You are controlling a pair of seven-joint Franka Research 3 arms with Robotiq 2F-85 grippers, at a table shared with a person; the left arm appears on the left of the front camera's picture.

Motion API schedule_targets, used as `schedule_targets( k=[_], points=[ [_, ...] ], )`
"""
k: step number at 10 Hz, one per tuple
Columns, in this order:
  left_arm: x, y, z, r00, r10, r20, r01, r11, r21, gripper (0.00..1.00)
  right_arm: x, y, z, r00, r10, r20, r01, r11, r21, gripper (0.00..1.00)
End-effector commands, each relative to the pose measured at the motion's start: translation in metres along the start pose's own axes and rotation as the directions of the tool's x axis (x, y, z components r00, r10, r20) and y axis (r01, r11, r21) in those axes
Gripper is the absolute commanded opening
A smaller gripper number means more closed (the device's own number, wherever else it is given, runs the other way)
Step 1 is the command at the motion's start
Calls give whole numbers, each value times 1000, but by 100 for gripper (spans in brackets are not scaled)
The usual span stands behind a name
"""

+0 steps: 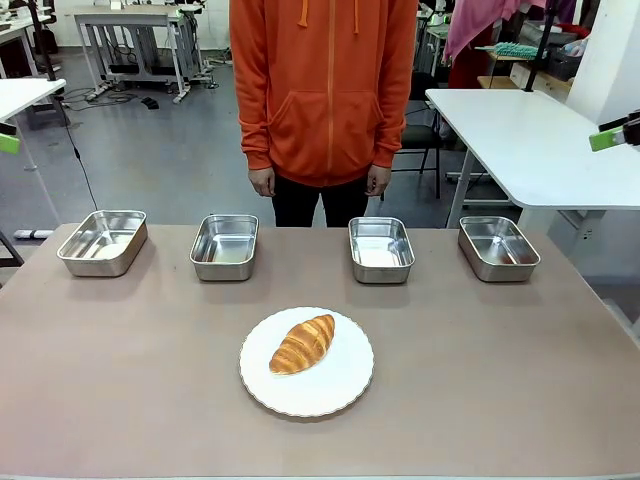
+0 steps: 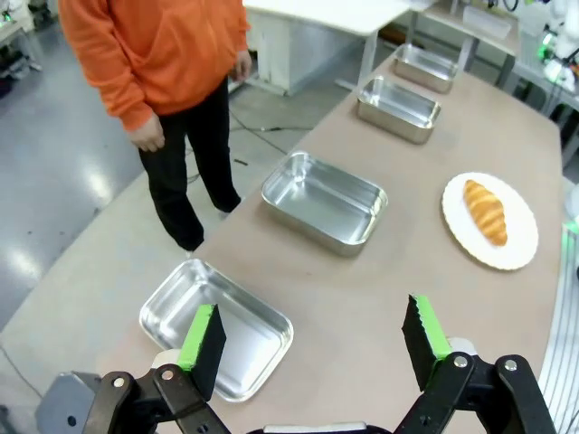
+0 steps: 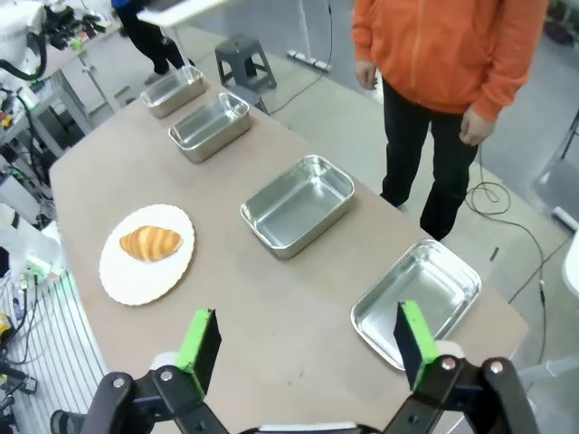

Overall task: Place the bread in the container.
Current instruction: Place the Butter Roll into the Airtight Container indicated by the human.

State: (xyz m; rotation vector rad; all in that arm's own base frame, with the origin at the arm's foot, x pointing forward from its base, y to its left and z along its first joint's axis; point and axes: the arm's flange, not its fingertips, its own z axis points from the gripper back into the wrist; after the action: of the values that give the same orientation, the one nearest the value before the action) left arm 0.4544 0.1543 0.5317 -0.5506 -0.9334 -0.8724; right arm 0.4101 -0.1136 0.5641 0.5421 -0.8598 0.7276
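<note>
Left wrist view, at the table's left end: the left gripper (image 2: 312, 312) hangs high over the surface, jaws wide apart, nothing between them. Across the far side of the table (image 1: 500, 390), four empty steel pans stand in a row, well apart: the far-left pan (image 1: 103, 241), the second pan (image 1: 224, 246), the third pan (image 1: 381, 249) and the far-right pan (image 1: 498, 247). A person (image 1: 322, 90) in an orange hoodie stands behind them, hands at the sides. The bread (image 1: 302, 343) lies on a white plate (image 1: 350, 395) nearer the robot, in front of the gap between the second and third pans. At the right end, the right gripper (image 3: 306, 312) also hangs high, jaws spread and empty.

The likely trouble is that the pans look alike, so the bread could go into the wrong one. A grip on a tapered tip of the glossy crust could slip, and pads coming down too low could shove the plate.

The bread's long axis runs on a diagonal, with one end toward the near left and the other toward the far right, roughly at the third pan.
</note>
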Motion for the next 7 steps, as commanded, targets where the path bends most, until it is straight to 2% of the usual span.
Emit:
schedule_targets(
  k=[1, 4, 7],
  points=[
    [-5, -4, 0, 999, -23, 49, 23, 1000, 0, 100, 2, -10, 5, 999, 10, 38, -10, 1000, 19, 100],
    [-4, -6, 3, 998, 6, 61, -7, 1000, 16, 100, -1, -14, 3, 999, -11, 49, 10, 1000, 22, 100],
    [-3, 0, 3, 999, 14, 32, -15, 1000, 12, 100, -2, -9, 4, 999, -34, 28, 33, 999, 15, 100]
  ],
)
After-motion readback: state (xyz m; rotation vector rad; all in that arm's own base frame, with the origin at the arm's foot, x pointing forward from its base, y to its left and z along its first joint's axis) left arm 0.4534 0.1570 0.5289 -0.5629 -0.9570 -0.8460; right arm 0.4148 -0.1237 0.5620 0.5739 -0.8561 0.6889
